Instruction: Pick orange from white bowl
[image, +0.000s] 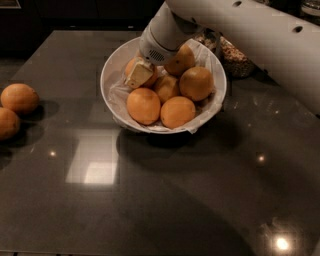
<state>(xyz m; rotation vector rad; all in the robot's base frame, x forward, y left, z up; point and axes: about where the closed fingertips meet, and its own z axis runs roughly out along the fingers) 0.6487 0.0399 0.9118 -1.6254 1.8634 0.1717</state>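
The white bowl, lined with crumpled white paper, stands at the back middle of the dark table and holds several oranges. The nearest ones are at the front and front right. My gripper reaches down from the upper right into the back left of the bowl. It rests against an orange there, which it partly hides. The white arm covers the bowl's far rim.
Two loose oranges lie on the table at the left edge. Glass jars of grain stand just behind the bowl on the right, under the arm. The dark glossy table stretches toward the front.
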